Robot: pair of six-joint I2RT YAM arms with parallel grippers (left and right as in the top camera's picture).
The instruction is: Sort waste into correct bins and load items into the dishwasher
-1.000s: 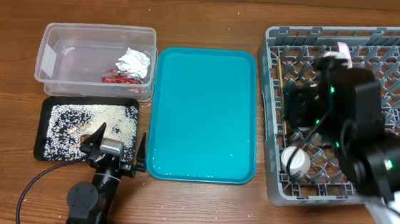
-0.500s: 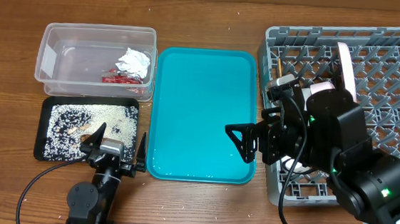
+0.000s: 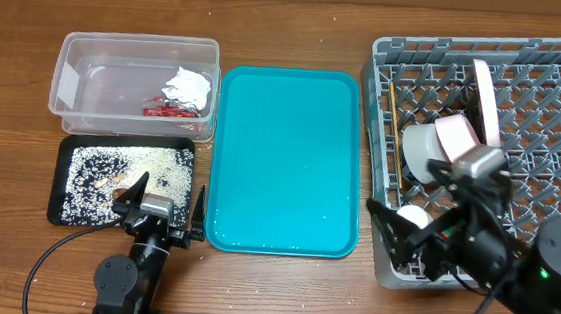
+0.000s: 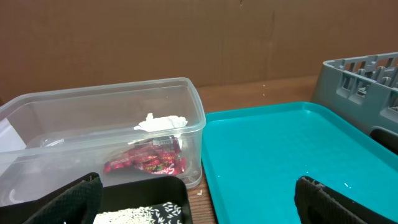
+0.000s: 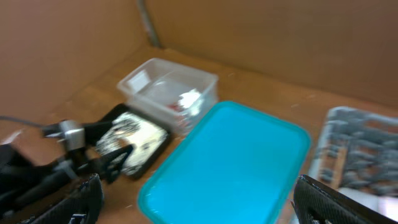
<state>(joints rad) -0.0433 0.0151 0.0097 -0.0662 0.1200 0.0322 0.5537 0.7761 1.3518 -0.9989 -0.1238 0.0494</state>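
Gaping wide and empty, the left claw [image 3: 171, 187] hangs at the near edge of the black tray [image 3: 58, 175], which holds the scraps [image 3: 124, 165]. The right claw [image 5: 196, 186], equally spread and empty, sits over the near left corner of the rack [image 3: 555, 108], by the cup [image 3: 414, 218]. Farther back, the tissue [image 3: 188, 88] and wrapper [image 3: 169, 111] lie in the tub [image 3: 66, 80]. The bowl [image 3: 419, 153], pink plate [image 3: 455, 136] and white plate [image 3: 486, 93] sit in the rack.

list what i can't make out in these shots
Overhead: the right arm covers a front corner of the dish rack, so the white cup shows only partly.
Right wrist: blur; the rack's contents cannot be made out.
Left wrist: the bottom edge cuts off the black tray; the wrapper's print is too small to read.
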